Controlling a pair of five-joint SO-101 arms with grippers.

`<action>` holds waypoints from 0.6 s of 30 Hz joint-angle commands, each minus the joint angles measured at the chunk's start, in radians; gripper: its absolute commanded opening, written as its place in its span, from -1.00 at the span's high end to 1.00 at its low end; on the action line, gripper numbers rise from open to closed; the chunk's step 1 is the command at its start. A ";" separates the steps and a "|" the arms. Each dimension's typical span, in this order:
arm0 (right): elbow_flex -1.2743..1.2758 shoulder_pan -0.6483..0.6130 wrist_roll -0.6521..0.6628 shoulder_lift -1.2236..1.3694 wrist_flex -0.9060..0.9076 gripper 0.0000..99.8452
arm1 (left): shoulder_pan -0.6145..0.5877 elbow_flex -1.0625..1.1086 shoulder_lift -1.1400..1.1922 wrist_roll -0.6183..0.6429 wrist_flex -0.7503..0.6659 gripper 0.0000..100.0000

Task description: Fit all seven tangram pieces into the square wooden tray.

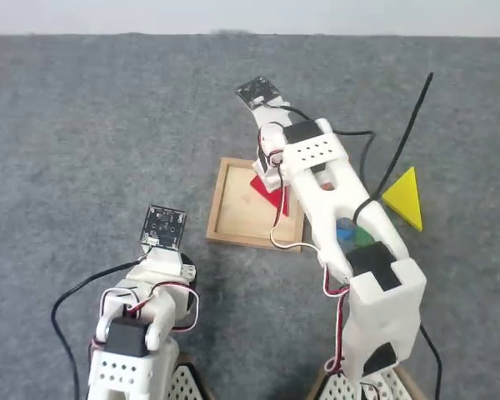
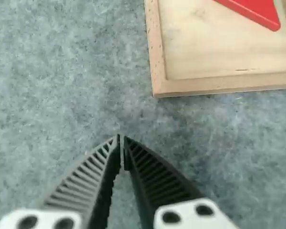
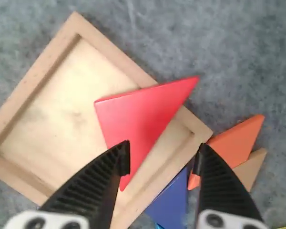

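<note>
1. High view is bright and evenly lit. The arms [image 1: 333, 192] throw faint, soft shadows on the grey mat [image 1: 83, 125].
2. Left wrist view has a hazy dark patch on the mat beside the tray [image 2: 155, 57].
3. Right wrist view shows the red triangle [image 3: 138, 114] flatly lit.

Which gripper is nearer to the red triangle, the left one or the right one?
Right. The right gripper hangs just above the red triangle, jaws open. The left gripper sits off the tray, over the grey carpet, jaws shut.
</note>
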 commanded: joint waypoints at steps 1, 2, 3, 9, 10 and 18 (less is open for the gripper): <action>-0.057 0.008 0.006 -0.081 -0.018 0.55 | 0.002 -0.013 -0.012 0.012 0.006 0.98; -0.057 0.005 0.006 -0.076 -0.048 0.55 | 0.002 -0.013 -0.012 0.012 0.006 0.98; -0.057 0.004 0.006 -0.073 -0.085 0.55 | 0.002 -0.013 -0.012 0.012 0.006 0.98; -0.051 -0.033 -0.048 -0.054 -0.234 0.56 | 0.002 -0.013 -0.012 0.012 0.006 0.98; -0.055 -0.035 -0.049 -0.035 -0.242 0.56 | 0.002 -0.013 -0.012 0.012 0.006 0.98; -0.055 -0.030 -0.057 0.124 -0.242 0.56 | 0.002 -0.013 -0.012 0.012 0.006 0.98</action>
